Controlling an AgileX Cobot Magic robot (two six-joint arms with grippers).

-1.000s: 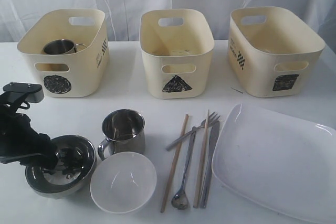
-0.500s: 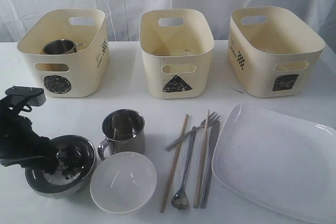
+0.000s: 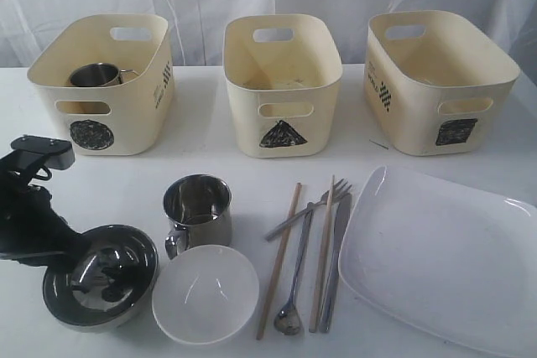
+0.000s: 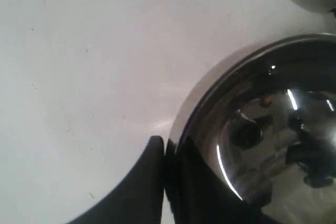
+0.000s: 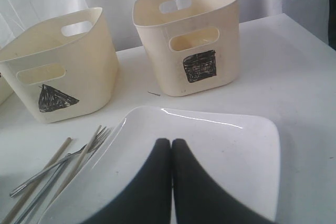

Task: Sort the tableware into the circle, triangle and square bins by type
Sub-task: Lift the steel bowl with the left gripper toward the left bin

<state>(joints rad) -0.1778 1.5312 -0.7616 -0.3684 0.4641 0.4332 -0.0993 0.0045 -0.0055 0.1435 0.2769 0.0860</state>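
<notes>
My left gripper (image 3: 60,251) is shut on the back-left rim of the steel bowl (image 3: 101,278). In the left wrist view one finger (image 4: 149,156) presses the outside of the rim and the other is dark inside the steel bowl (image 4: 262,129). The white bowl (image 3: 205,293) touches it on the right, and a steel mug (image 3: 199,211) stands behind. Chopsticks (image 3: 278,262), a spoon (image 3: 292,291), a fork (image 3: 312,207) and a knife (image 3: 336,262) lie in the middle. My right gripper (image 5: 171,142) is shut and empty above the white plate (image 5: 236,150); the exterior view does not show it.
Three cream bins stand at the back: circle bin (image 3: 126,115) with a second mug (image 3: 95,75) inside, triangle bin (image 3: 283,81), square bin (image 3: 419,81). The large plate (image 3: 445,257) fills the front right. The left arm (image 3: 25,207) sits at the left table edge.
The left gripper's jaws have closed onto the steel bowl's rim. The steel bowl slid slightly toward the front and nudged the white bowl to the right. The right gripper stayed shut.
</notes>
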